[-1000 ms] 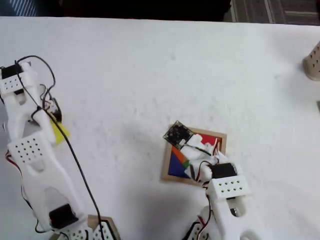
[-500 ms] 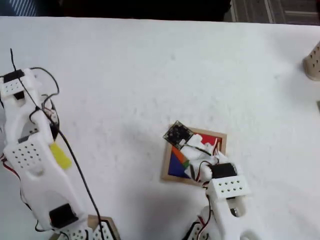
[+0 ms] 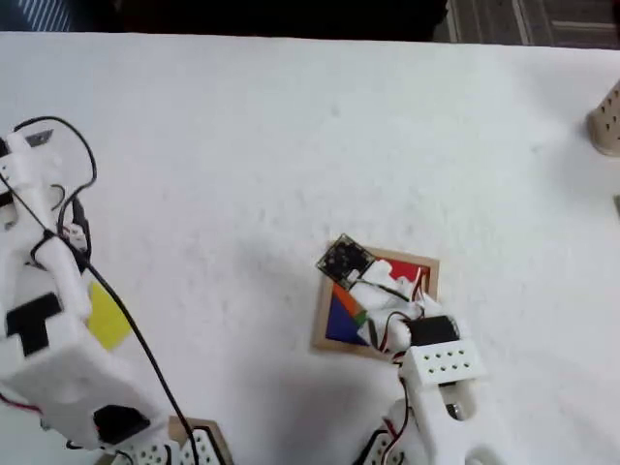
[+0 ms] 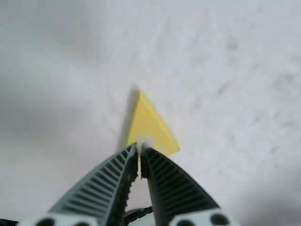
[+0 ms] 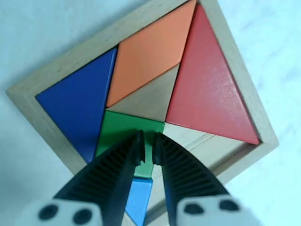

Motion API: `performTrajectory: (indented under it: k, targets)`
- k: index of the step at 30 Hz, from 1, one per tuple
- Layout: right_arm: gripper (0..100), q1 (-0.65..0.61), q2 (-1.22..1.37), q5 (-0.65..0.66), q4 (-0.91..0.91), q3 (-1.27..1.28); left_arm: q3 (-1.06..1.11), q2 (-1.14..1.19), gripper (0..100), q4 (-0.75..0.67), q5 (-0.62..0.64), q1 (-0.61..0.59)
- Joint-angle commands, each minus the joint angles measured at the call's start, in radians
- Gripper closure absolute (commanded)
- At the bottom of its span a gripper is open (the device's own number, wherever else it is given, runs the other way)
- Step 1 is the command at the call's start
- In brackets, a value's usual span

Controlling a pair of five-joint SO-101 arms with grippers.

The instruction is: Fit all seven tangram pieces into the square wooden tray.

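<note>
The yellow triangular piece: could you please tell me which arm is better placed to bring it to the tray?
Left: the left gripper is shut, empty, over the yellow triangular piece; the right gripper hangs over the square wooden tray.

A broad white bench (image 3: pixel 291 145) takes up nearly everything in front of me. Its top is matt and faintly speckled, and the light on it is soft and even, leaving only pale grey shadows. The far edge runs straight across. Beyond it lies a dark band (image 3: pixel 271 17) where nothing can be made out. At the far left corner there is a small patch of blue and white stripes (image 3: pixel 44 14), and at the far right a stretch of grey floor (image 3: pixel 542 21) with lines running through it. A beige perforated object (image 3: pixel 606 121) stands on the bench at its right edge.
</note>
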Motion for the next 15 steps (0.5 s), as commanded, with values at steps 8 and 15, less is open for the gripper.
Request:
performTrajectory:
  k: [8, 15]
  targets:
    - [95.4, 0.005, -0.008, 0.012, 0.01, 0.0, 0.781, -0.616, 92, -0.417, -0.155, -0.01]
    - [95.4, 0.001, -0.008, 0.012, 0.021, 0.0, 0.942, -0.642, 70, -0.546, -0.345, -0.012]
